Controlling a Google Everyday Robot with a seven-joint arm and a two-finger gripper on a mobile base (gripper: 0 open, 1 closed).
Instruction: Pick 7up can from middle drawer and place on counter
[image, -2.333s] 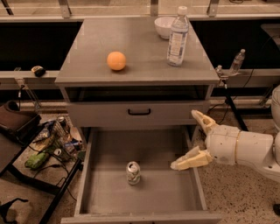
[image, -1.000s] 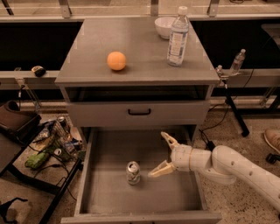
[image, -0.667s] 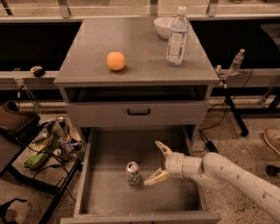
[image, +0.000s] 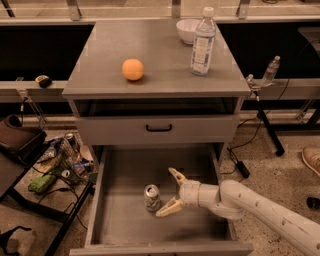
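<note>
The 7up can (image: 152, 197) stands upright on the floor of the open middle drawer (image: 125, 220), a little left of centre. My gripper (image: 171, 192) is open inside the drawer, just right of the can, its fingers spread toward it; the lower finger (image: 167, 209) is close to the can's base. The arm (image: 260, 210) reaches in from the lower right. The counter (image: 150, 60) is the grey top of the cabinet above.
On the counter are an orange (image: 133, 69), a clear plastic bottle (image: 202, 42) and a white bowl (image: 188, 29). A closed drawer front with a black handle (image: 159, 128) sits above the open drawer. Clutter and a dark stand (image: 55, 170) lie on the floor at left.
My arm has swung left across the drawer from its right side, bringing the open gripper down beside the can. The can has not moved.
</note>
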